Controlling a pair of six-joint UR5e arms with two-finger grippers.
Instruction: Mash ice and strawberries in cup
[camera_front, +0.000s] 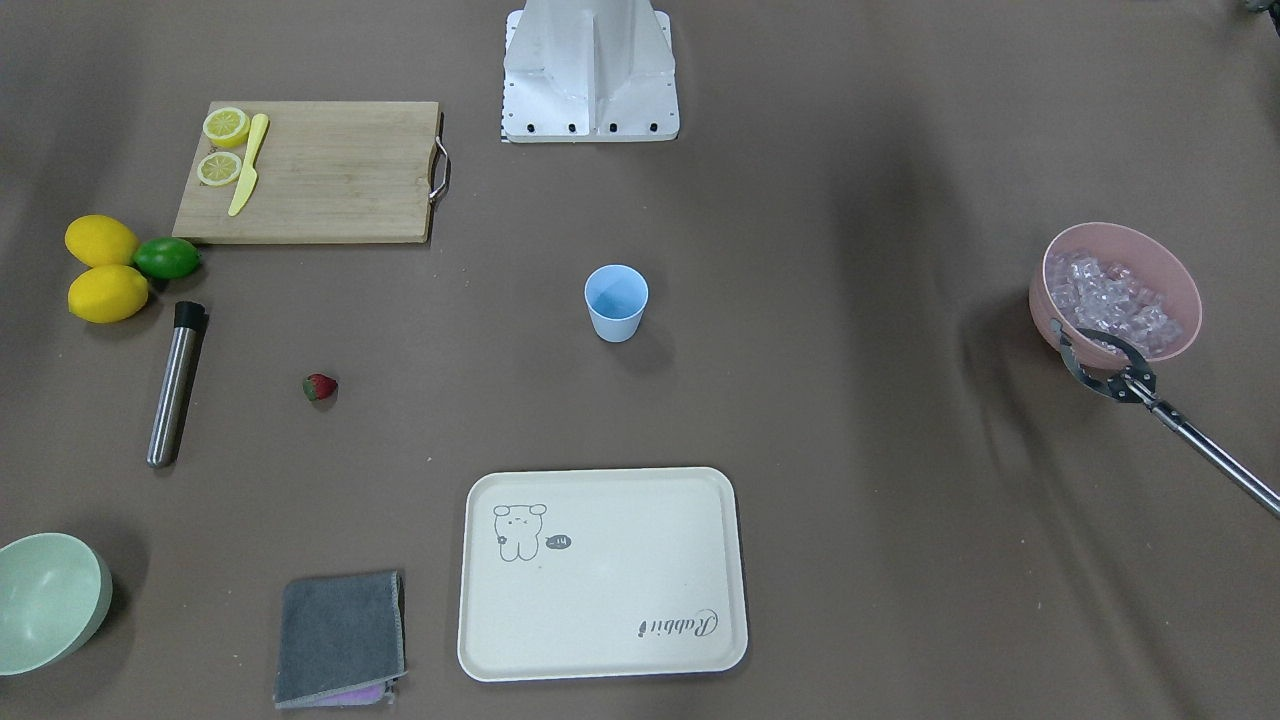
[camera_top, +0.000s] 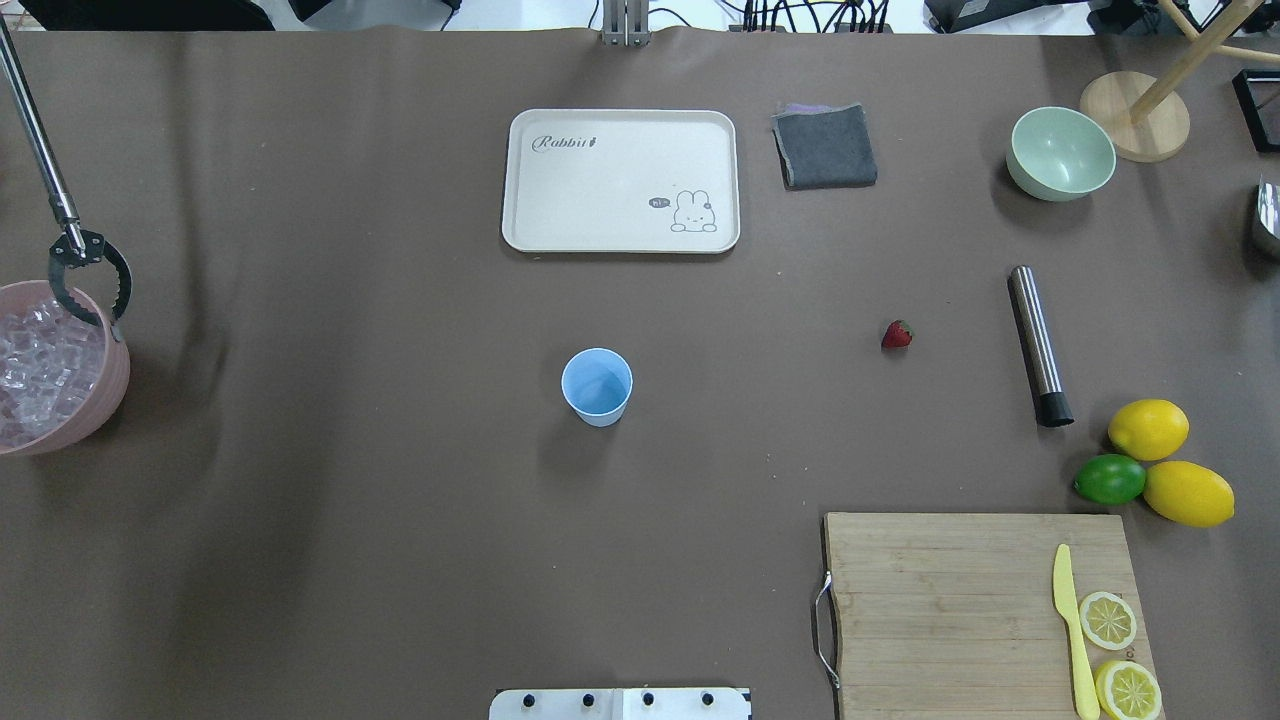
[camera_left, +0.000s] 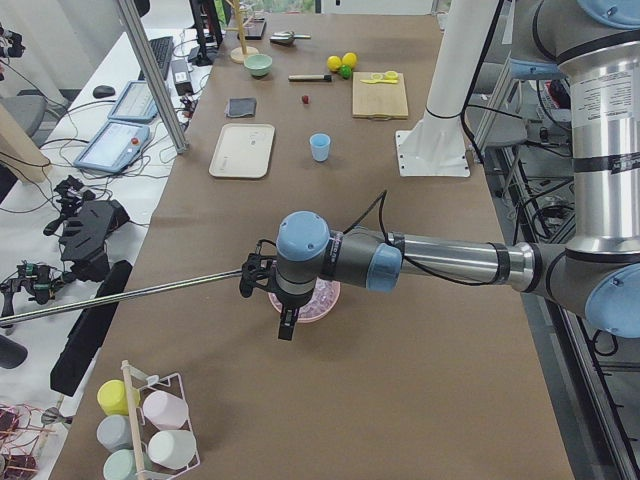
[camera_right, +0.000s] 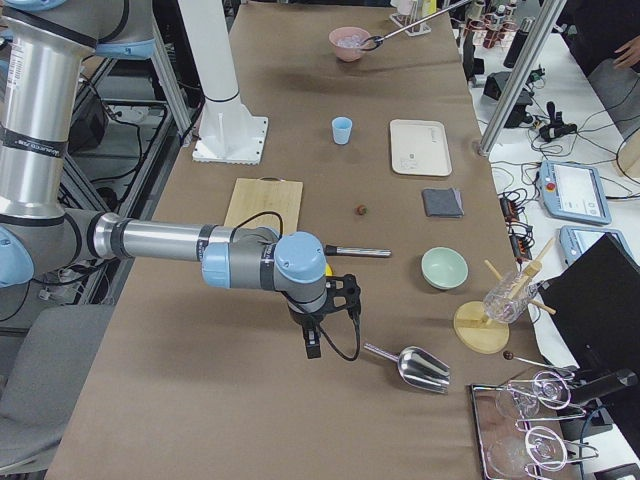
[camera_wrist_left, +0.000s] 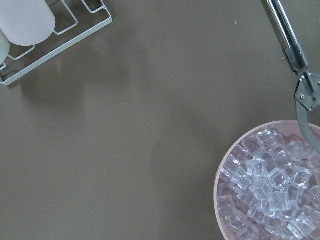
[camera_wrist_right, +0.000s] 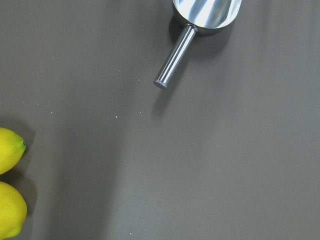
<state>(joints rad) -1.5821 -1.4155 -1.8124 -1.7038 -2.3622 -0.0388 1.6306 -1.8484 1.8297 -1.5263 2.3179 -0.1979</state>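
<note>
The light-blue cup (camera_front: 616, 302) (camera_top: 597, 385) stands upright and empty mid-table. A lone red strawberry (camera_front: 319, 387) (camera_top: 897, 334) lies on the table apart from it. Ice (camera_front: 1110, 300) (camera_wrist_left: 272, 185) fills a pink bowl (camera_top: 110, 395) at the table's left end. A long-handled metal claw tool (camera_front: 1110, 365) (camera_top: 88, 280) rests its open claw on the bowl's rim; its holder is out of view. My left gripper (camera_left: 287, 325) hangs over the table beside that bowl. My right gripper (camera_right: 312, 345) hangs at the opposite end. I cannot tell whether either is open or shut.
A steel muddler (camera_front: 175, 385) lies near two lemons (camera_front: 105, 268) and a lime (camera_front: 167, 258). The cutting board (camera_front: 330, 170) carries lemon halves and a yellow knife. A cream tray (camera_front: 600, 575), grey cloth (camera_front: 340, 635), pale-green bowl (camera_front: 45, 600) and metal scoop (camera_wrist_right: 205, 12) are around.
</note>
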